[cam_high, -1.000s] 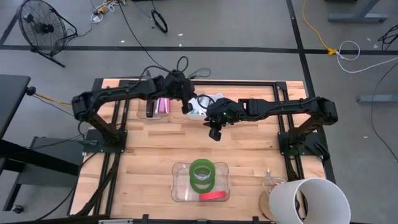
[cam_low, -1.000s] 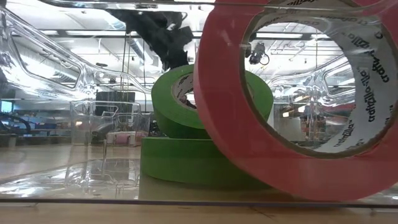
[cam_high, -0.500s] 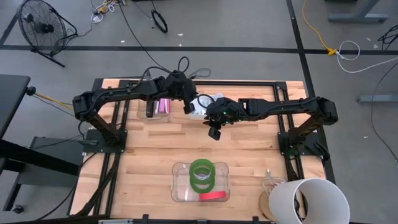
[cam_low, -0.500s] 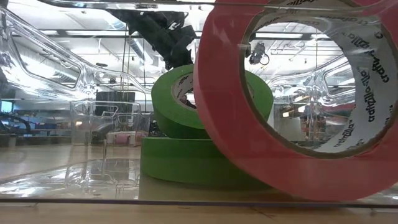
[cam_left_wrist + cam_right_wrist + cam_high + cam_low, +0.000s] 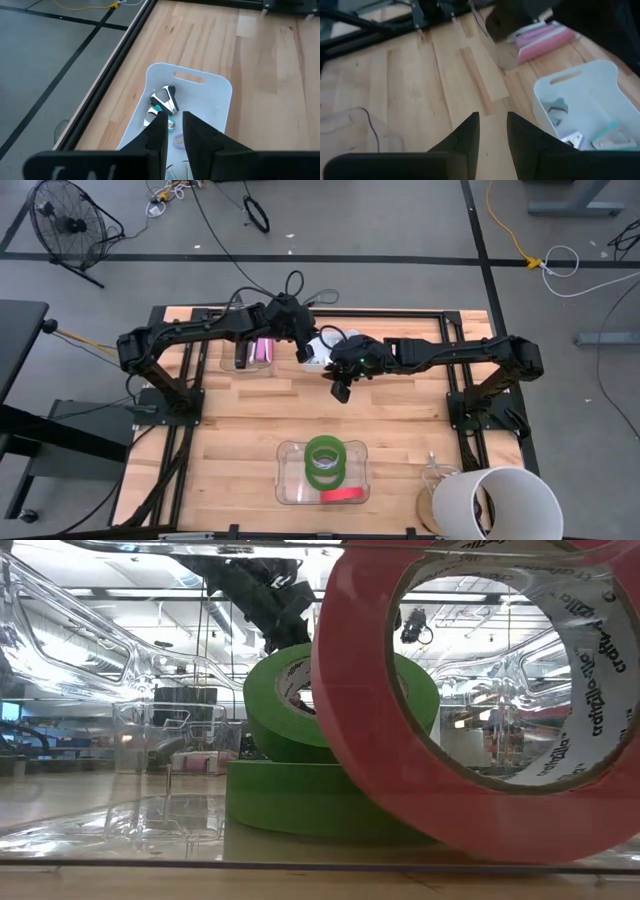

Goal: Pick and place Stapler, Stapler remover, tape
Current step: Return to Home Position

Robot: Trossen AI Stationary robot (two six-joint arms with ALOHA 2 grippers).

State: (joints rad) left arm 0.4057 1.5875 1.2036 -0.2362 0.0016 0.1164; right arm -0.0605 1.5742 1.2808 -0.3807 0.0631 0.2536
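All three rolls of tape lay in the clear bin point(image 5: 285, 480) at the near side of the counter point(image 5: 240, 420). One green roll point(image 5: 290, 805) sat flat and a second green roll point(image 5: 268, 705) was tilted on top of it. The red roll point(image 5: 460, 815) stood on edge nearest the low camera.

They looked light and stiff, rigid rings that would not crush under a pinch, though the smooth outer wrap might slide. The surest hold would likely be across the ring wall, one finger down the wide centre hole and one outside. The upright red roll offered its top arc for that. The flat green one would need a straight-down approach.

Neither arm was near the clear bin. The left arm reached across the far side of the counter. Its left pincer point(image 5: 174, 116) hung at a slant over the white bin point(image 5: 220, 100), where staple removers point(image 5: 165, 100) lay. Its fingers were close together with a slim gap, holding nothing.

The right arm stretched in from the other side. The right pincer point(image 5: 492, 116) hovered over bare wood just beside the white bin. It was slightly spread and also empty.
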